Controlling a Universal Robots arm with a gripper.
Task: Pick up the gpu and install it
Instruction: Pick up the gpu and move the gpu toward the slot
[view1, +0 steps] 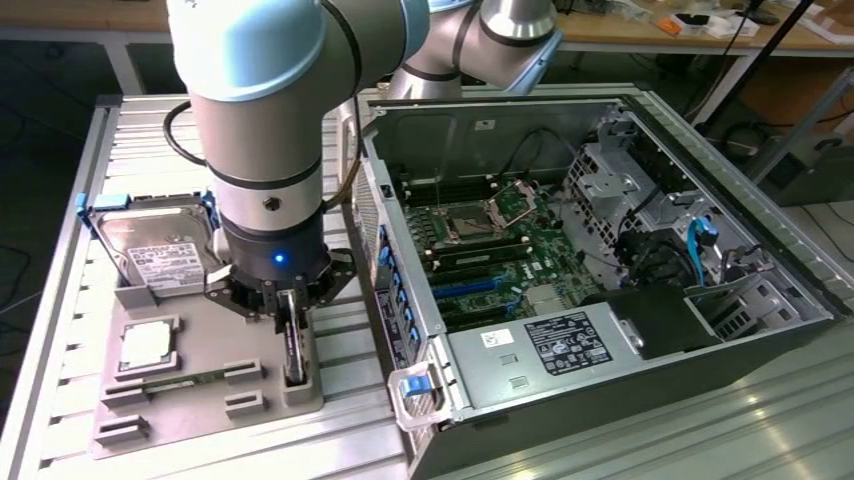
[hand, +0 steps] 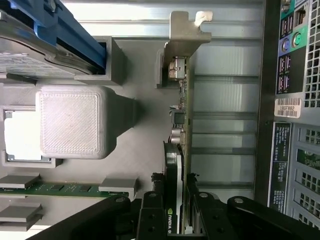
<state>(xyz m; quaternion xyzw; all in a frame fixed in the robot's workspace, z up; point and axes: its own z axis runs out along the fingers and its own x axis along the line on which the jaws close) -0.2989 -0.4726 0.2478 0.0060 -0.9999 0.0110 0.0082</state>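
In the exterior view the gripper (view1: 295, 335) is down on the grey fixture plate (view1: 200, 405), just beside the open computer case (view1: 441, 395); the gpu (view1: 298, 372) stands on its edge in a slot of this plate, directly under the gripper, and is not lifted out.

In the wrist view the gpu (hand: 177, 130) is seen edge-on; its silver bracket (hand: 186, 40) is at the far end, seated against a grey holder block (hand: 161, 70); the gripper (hand: 175, 210) has its jaws closed in on the two faces of the card, and they appear to press it (a thin gap on the board side I cannot exclude).

The hold is at the end opposite to the bracket, so I judge that the card may tilt when it goes up; then the bracket could catch in its holder, or the card could slip in the grasp; the case wall (hand: 285, 150) is near, and a tilted card could strike it.
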